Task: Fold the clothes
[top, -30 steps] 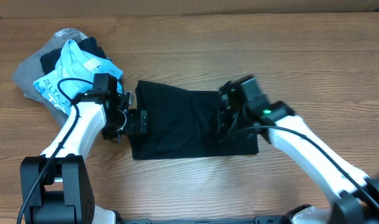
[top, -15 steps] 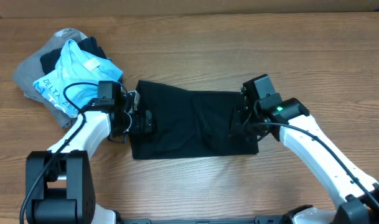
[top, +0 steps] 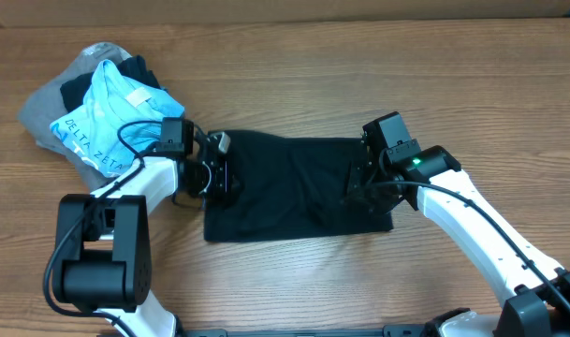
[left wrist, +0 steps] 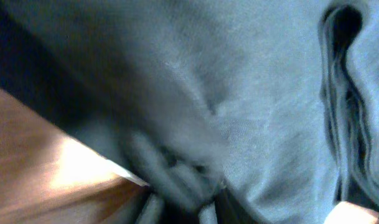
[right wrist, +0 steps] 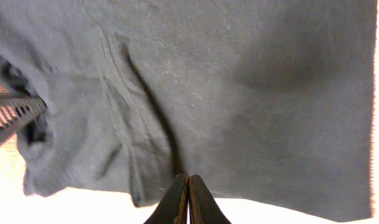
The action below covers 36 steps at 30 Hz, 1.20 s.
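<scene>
Left gripper (top: 217,173): sits at the left edge of the black shirt (top: 294,187). Left wrist view is blurred and filled with dark fabric, bunched folds close to the lens. The jaws are partly open and closing on the cloth.

Right gripper (right wrist: 188,186): jaws fully closed, fingers pressed together with no gap. The tips hover above the shirt, and a dark crease in the fabric runs up from them. No layer is pinched between them.

Surface: wood-grain table (top: 359,75). At the far left is a pile with a light blue shirt (top: 102,117) lettered "DELTA Z…" on top of a grey garment (top: 51,103).

Shirt position: lies roughly rectangular mid-table, spanning between the two grippers. Its left edge is rumpled at the left gripper. The right gripper is over the right end, just inside the edge. The pile is near the left arm, apart from the shirt.
</scene>
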Tool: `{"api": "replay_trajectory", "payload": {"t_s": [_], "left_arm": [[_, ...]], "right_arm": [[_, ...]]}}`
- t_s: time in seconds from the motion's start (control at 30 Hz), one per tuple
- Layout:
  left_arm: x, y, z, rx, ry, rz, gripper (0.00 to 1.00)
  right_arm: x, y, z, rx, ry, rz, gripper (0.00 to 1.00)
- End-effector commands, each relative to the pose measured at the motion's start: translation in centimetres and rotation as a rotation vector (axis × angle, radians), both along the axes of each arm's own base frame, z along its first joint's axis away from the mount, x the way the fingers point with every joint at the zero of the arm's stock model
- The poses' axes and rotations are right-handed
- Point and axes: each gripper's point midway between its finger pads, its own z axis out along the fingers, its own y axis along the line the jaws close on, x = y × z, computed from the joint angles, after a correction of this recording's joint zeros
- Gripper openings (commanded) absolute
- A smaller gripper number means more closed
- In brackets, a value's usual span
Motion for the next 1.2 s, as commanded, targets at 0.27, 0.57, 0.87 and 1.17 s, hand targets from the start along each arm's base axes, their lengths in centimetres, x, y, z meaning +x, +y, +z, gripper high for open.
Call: {"api": "replay_trajectory", "payload": {"t_s": [0.27,0.57,0.87,1.17], "left_arm": [[-1.5,5.0,3.9,0.280,0.191,-0.033,0.04],[1.5,1.7,17.3,0.264,-0.018,-0.040,0.04],[-0.2,-9.0,17.5,0.252,-0.104,-0.205,0.08],[-3.3,-13.4,10.9,0.392,0.024,-0.320,0.15]], "right_arm": [[1.1,-1.8,0.1,-0.035,-0.024,-0.059,0.05],[2.3,-5.2,0.1,-0.037,-0.016,-0.169,0.05],[2.4,-8.4,-0.2,-0.048,0.020,-0.266,0.06],[1.9,-8.9,-0.3,-0.055,0.042,-0.276,0.06]]}}
